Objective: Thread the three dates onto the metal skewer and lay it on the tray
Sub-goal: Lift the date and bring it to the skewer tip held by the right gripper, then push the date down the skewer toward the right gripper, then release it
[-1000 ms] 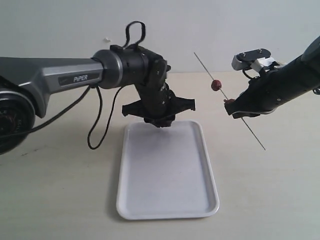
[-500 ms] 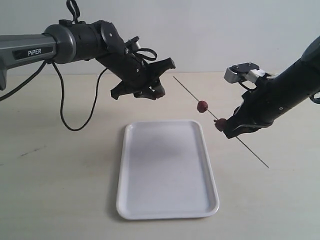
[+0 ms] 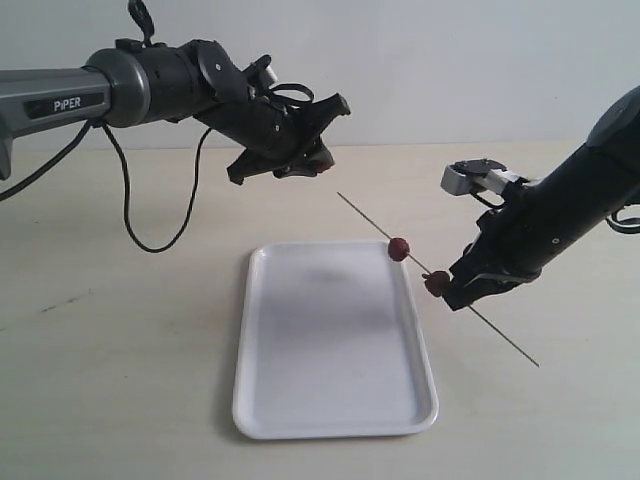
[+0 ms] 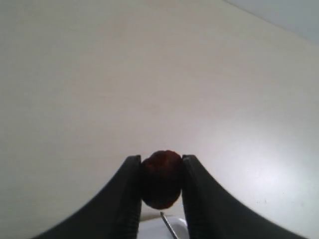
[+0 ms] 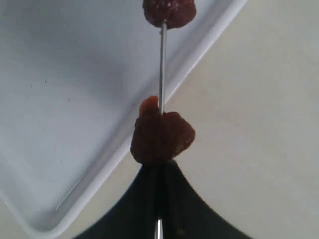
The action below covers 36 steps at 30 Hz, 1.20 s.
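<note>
We hold the skewer (image 3: 365, 217) slanted above the rim of the tray (image 3: 330, 360), our right end effector (image 3: 455, 291) clamped behind two threaded dates (image 3: 399, 248), its free tip facing the third date (image 4: 160, 179) pinched in our left end effector (image 3: 312, 165).

Reddish-brown dates (image 3: 399, 248), grey metal skewer (image 3: 365, 217), plain white tray (image 3: 330, 400)
Two dates are dark reddish-brown with wrinkled mottling; the third date (image 4: 160, 179) looks near black-brown. The left pincer (image 4: 159, 167) and right pincer (image 5: 159, 172) are matte black. The left arm (image 3: 50, 95) is grey with white lettering, and its cable (image 3: 125, 215) is black. The tabletop (image 3: 120, 350) is pale beige, the wall (image 3: 450, 60) off-white.
</note>
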Motion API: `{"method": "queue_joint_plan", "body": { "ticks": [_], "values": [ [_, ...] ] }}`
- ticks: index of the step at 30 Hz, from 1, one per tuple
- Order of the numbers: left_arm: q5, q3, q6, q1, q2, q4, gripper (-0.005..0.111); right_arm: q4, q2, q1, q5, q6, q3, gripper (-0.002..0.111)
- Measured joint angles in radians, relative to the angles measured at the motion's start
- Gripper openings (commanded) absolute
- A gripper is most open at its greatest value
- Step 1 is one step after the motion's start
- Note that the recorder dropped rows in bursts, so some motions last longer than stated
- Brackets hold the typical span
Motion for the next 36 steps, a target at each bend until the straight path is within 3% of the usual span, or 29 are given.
{"method": "queue_joint_plan", "body": {
  "ticks": [11, 36],
  "values": [
    [-0.002, 0.000, 0.023, 0.000, 0.000, -0.002, 0.027, 0.116, 0.004, 0.000, 0.001, -0.087, 0.000, 0.000],
    [0.008, 0.000, 0.125, 0.000, 0.000, -0.101, 0.027, 0.154, 0.004, 0.000, -0.050, -0.109, 0.000, 0.000]
  ]
}}
